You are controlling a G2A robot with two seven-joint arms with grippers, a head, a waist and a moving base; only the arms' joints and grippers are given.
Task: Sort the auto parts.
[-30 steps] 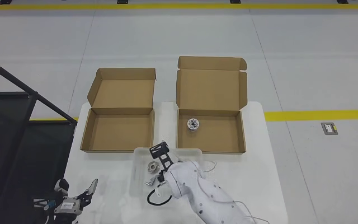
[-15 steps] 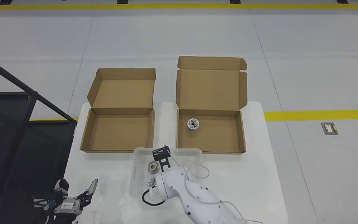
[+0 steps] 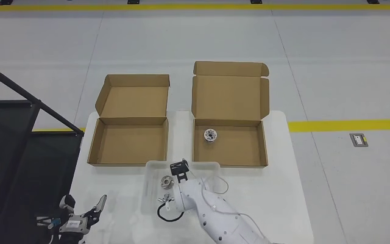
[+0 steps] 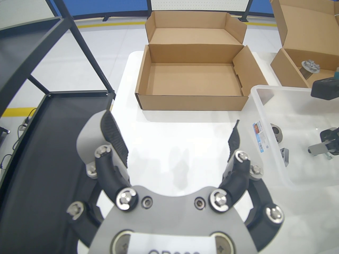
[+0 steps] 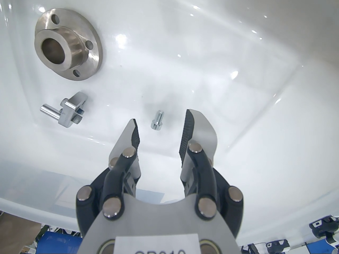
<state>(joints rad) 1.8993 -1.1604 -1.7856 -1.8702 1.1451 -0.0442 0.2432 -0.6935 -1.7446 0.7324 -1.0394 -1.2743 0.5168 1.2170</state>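
Observation:
My right gripper (image 5: pixel 161 126) hangs open inside the clear plastic bin (image 3: pixel 151 183), with its fingertips either side of a small silver bolt (image 5: pixel 157 120) lying on the bin floor. A round metal flange (image 5: pixel 68 51) (image 3: pixel 166 181) and a small metal bracket with a pin (image 5: pixel 67 109) (image 3: pixel 163 199) lie in the same bin, off to one side of the bolt. A gear-like part (image 3: pixel 210 135) (image 4: pixel 311 66) sits in the right cardboard box (image 3: pixel 244 160). The left cardboard box (image 3: pixel 128 155) (image 4: pixel 193 80) holds nothing. My left gripper (image 4: pixel 172 130) (image 3: pixel 79 221) is open over the table's near left corner.
A black metal rack (image 3: pixel 36 152) (image 4: pixel 53 133) stands against the table's left side. Both boxes have their lids standing open at the back. White table surface (image 4: pixel 185 133) lies bare between the left box and my left gripper.
My right arm has shifted slightly to the right and nearer within the bin. The left gripper and the parts have not moved.

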